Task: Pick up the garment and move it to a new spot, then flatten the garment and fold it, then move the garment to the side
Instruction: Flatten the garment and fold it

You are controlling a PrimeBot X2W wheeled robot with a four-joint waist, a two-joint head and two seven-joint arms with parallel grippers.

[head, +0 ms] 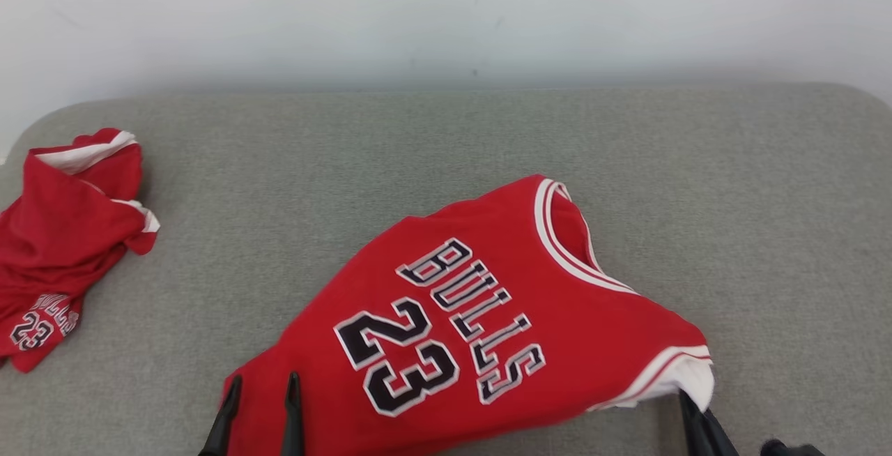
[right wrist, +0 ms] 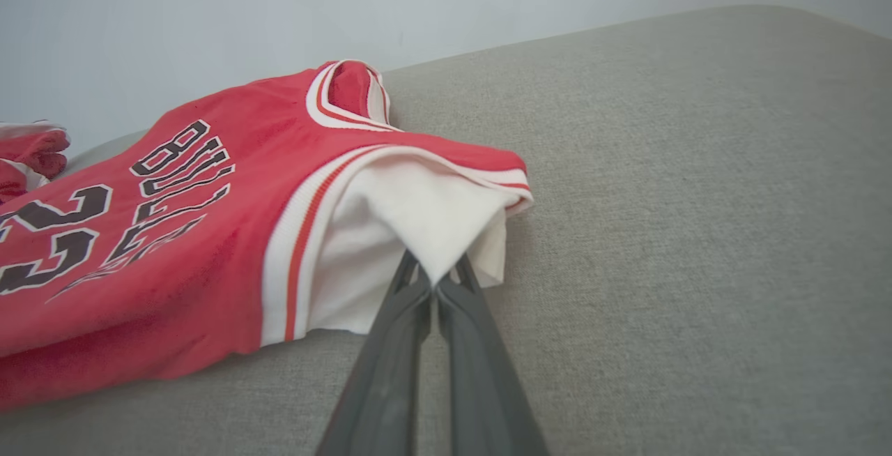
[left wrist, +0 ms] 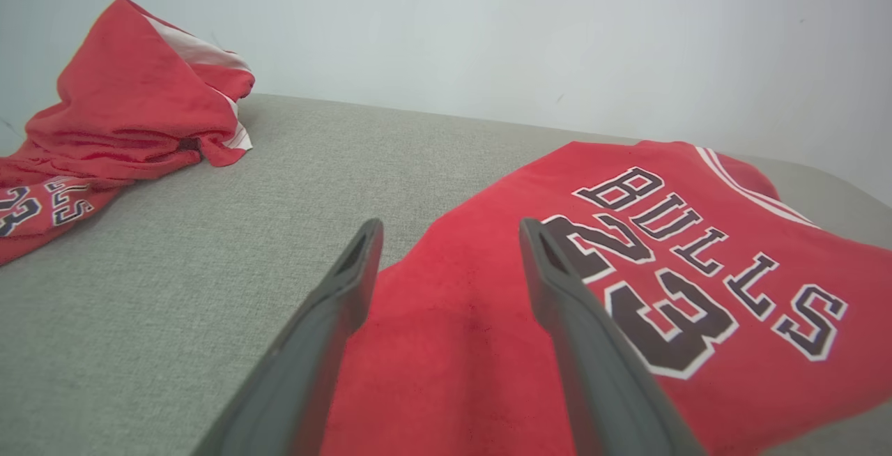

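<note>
Before me, the grey cloth-covered surface [head: 766, 184] holds a red jersey [head: 557, 316] lying mostly flat near me and a crumpled jersey [head: 63, 233] well apart at my left.

The bench [head: 488, 135] is found covered in grey woven cloth, matt and coarse-grained. The garment [head: 488, 302] is made of soft red cloth, matt and finely textured, with a white inner layer of smooth cloth. The second garment [head: 63, 233] is of like cloth. The fingers [left wrist: 331, 330] of the left claw [left wrist: 449, 226] are judged dark plastic, smooth and faintly sheened. The wall [head: 446, 17] is finished pale, smooth and matt.
</note>
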